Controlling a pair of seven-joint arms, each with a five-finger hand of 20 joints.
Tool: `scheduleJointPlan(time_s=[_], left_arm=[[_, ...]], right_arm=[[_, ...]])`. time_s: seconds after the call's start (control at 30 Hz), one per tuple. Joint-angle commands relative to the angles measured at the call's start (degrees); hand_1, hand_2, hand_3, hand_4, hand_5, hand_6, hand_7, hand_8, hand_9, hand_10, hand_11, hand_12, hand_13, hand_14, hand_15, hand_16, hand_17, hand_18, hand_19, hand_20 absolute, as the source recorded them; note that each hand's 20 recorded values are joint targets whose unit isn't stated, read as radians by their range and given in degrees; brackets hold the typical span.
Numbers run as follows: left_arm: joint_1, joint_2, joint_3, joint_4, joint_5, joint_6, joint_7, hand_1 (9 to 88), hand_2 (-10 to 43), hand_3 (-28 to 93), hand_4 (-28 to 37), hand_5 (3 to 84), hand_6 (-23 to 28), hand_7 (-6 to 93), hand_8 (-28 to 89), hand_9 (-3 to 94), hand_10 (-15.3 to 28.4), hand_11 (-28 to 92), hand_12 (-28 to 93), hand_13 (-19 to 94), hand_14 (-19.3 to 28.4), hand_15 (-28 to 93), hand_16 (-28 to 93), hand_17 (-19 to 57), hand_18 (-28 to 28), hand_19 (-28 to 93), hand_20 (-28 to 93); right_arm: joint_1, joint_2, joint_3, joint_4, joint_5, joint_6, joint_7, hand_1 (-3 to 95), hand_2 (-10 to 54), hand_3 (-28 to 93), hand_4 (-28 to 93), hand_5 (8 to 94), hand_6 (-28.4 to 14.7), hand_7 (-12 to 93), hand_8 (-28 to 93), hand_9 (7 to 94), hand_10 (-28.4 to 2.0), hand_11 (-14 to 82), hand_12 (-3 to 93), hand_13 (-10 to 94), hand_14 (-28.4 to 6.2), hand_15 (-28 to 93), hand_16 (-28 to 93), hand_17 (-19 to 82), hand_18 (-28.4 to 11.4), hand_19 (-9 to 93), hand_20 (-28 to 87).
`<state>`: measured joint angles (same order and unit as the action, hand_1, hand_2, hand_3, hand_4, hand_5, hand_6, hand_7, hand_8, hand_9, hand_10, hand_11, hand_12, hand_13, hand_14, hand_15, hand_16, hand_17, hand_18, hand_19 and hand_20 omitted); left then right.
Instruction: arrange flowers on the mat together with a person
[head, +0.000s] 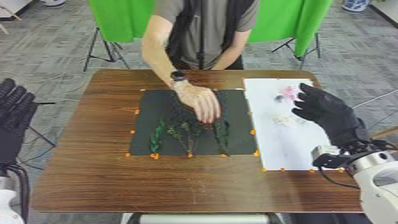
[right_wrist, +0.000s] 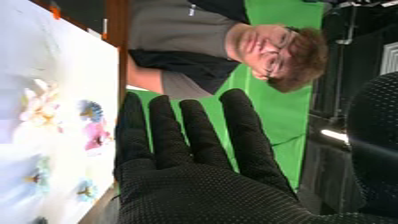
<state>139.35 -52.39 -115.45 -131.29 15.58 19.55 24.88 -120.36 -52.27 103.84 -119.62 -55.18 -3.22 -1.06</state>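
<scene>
A person's hand (head: 200, 102), palm down with its fingers toward the near side, is over the far-middle part of the black mat (head: 238, 110); whether it touches the leafy green stems (head: 155, 136) lying there, I cannot tell. Just right of that mat, the white mat (head: 289, 150) bears a pink flower (right_wrist: 96, 134), a blue flower (right_wrist: 91, 110) and a cream flower (right_wrist: 40, 105) on its far part. The right hand (head: 327, 109), fingers extended and grasping nothing, is above that mat's right side. The left hand (head: 12, 117), fingers straight and unclenched, is left of the brown wooden table (head: 98, 175).
</scene>
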Motion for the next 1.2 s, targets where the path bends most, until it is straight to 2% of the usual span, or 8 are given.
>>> scheduleJointPlan(time_s=[0.03, 0.33, 0.53, 0.67, 0.87, 0.93, 1.03, 1.2], left_arm=[[1.2, -0.81, 0.8, -0.08, -0.3, 0.4, -0.03, 26.0, 11.8, 73, -28.3, 41.3, 7.0, 12.4, -10, 31.5, 13.5, 16, 7, 21, 11.4, 22, -8, -3.7, 9.7, 27, 9], [1.82, -1.23, 1.48, -0.19, -0.54, 1.0, -0.03, 26.2, 11.6, 73, -28.3, 40.9, 6.8, 12.4, -10, 31.5, 13.6, 16, 7, 22, 11.6, 22, -7, -3.8, 9.8, 27, 9], [1.73, -1.53, 2.1, -0.23, -0.43, 1.12, -0.6, 26.4, 11.4, 73, -28.3, 40.8, 6.8, 12.6, -10, 31.5, 13.5, 16, 7, 22, 12.0, 23, -7, -4.0, 9.9, 28, 9], [1.72, -1.67, 2.19, -0.21, -0.24, 0.84, -0.8, 26.4, 11.4, 73, -28.3, 40.8, 6.8, 12.8, -10, 31.5, 13.6, 16, 7, 21, 13.6, 24, -6, -4.6, 10.6, 28, 10], [1.84, -1.96, 2.14, -0.15, -1.19, 0.43, -1.34, 26.4, 11.5, 73, -28.3, 41.1, 6.9, 13.1, -10, 32.1, 13.8, 16, 7, 22, 14.7, 25, -5, -4.8, 11.0, 28, 10], [1.78, -2.06, 2.27, -0.16, -0.86, 0.38, -1.83, 26.4, 11.6, 73, -28.3, 41.2, 6.9, 13.2, -10, 32.6, 13.9, 16, 8, 23, 14.7, 26, -6, -4.8, 11.2, 28, 10], [1.95, -2.29, 2.24, -0.19, -1.07, 0.33, -1.89, 26.4, 11.7, 73, -28.3, 41.7, 7.1, 13.4, -10, 32.9, 14.2, 16, 8, 23, 14.9, 26, -6, -4.9, 11.3, 28, 10], [1.56, -2.09, 2.56, 0.05, -1.47, 0.04, -1.88, 26.4, 11.7, 73, -28.3, 42.1, 7.4, 13.4, -10, 33.3, 14.3, 17, 8, 23, 15.2, 27, -6, -4.8, 11.5, 28, 10]], right_arm=[[1.6, 1.59, -1.97, -0.45, -15.93, 4.35, 0.78, 20.2, -4.1, 71, -20, 28.3, -4.8, 8, -6, 26.0, -17.6, 0.1, 18.5, 23, -15.5, 1, 28, 9, -13.9, 27, 11], [7.74, 7.28, -7.86, 0.21, -54.05, 6.4, 8.55, 29.6, -9.5, 74, -26, 26.4, -4.8, 11, -7, 25.1, -17.3, -0.8, 18.9, 21, -11.7, -1, 26, 12, -8.5, 24, 11], [17.56, 12.8, -19.81, 2.98, -74.1, 2.02, 20.56, 31.7, -9.5, 74, -28, 27.6, -4.5, 12, -8, 26.8, -17.8, 0.1, 19.4, 22, -14.0, 9, 26, 10, -13.6, 45, 20], [23.45, 14.25, -24.44, 3.85, -69.13, -2.38, 23.38, 34.1, -9.5, 74, -28, 29.5, -4.5, 13, -8, 28.8, -17.5, 1.4, 20.1, 23, -14.3, 16, 26, 9, -15.1, 52, 22], [32.15, 14.93, -34.02, 8.45, -72.19, -5.05, 25.55, 38.5, -9.5, 75, -28, 32.7, -4.1, 14, -9, 31.2, -17.6, 3.7, 19.8, 25, -14.4, 23, 24, 10, -16.3, 57, 23], [33.12, 15.18, -35.66, 9.21, -70.95, -4.55, 26.68, 35.8, -9.5, 75, -28, 33.5, -4.2, 14, -9, 32.6, -17.5, 5.0, 20.0, 26, -14.5, 26, 23, 11, -17.0, 59, 24], [35.74, 15.0, -38.99, 11.84, -74.3, -5.59, 26.82, 33.4, -9.5, 73, -28, 36.2, -3.8, 15, -10, 37.3, -16.9, 8.4, 20.9, 29, -14.2, 32, 23, 13, -18.6, 65, 30], [37.58, 15.07, -40.51, 14.1, -74.02, -10.44, 25.54, 39.1, -9.5, 69, -28, 40.4, -3.2, 17, -11, 42.6, -15.4, 15.0, 22.7, 32, -13.6, 47, 25, 14, -19.8, 68, 39]])
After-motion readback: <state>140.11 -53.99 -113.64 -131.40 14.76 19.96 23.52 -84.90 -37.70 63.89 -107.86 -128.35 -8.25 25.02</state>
